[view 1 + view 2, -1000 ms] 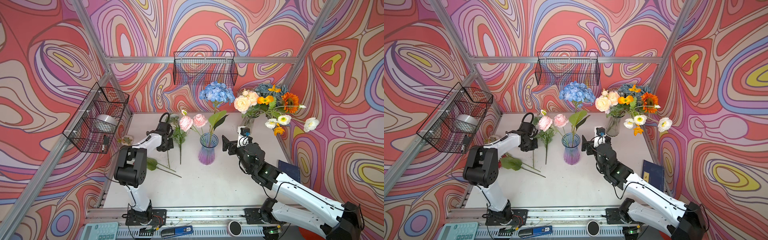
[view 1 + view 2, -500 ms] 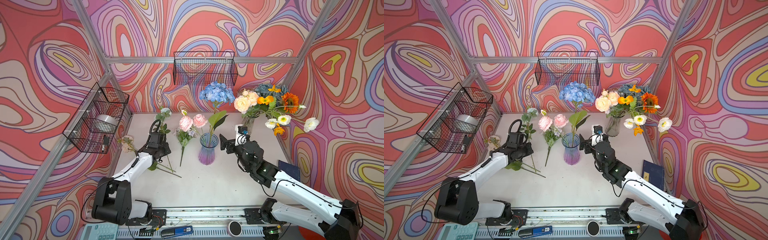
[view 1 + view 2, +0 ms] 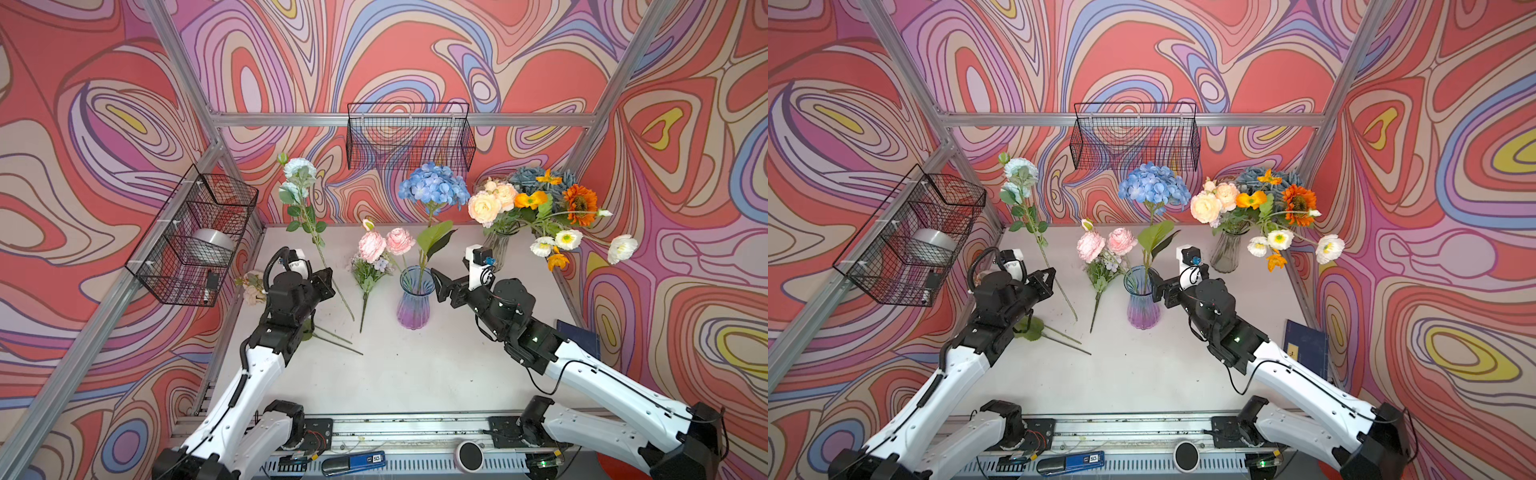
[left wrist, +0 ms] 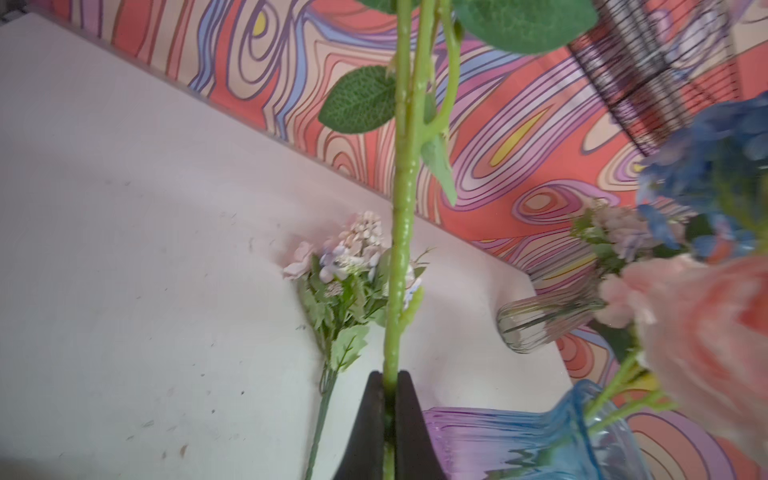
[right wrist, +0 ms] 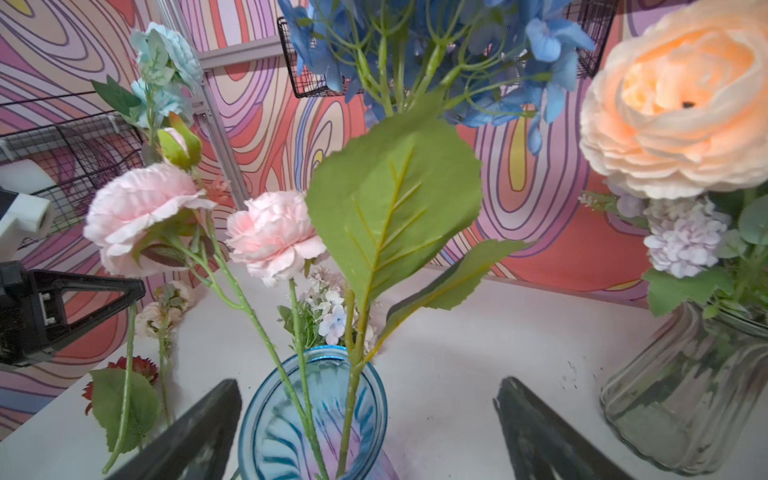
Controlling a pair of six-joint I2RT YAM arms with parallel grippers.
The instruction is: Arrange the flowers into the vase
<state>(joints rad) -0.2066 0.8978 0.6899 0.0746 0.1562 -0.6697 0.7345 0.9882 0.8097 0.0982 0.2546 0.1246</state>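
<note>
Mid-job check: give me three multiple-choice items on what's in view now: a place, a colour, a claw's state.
1. The lilac bunch is: A) lying on the table beside the blue vase; B) inside that vase; C) held in the air.
2. The held flower in the left claw has a head that is: A) orange; B) pale blue; C) red.
3. The right claw is: A) shut on a stem; B) gripping the vase rim; C) open, empty.

A: it lies flat on the table. B: both top views show it. C: its jaws stand wide apart, holding nothing.
</note>
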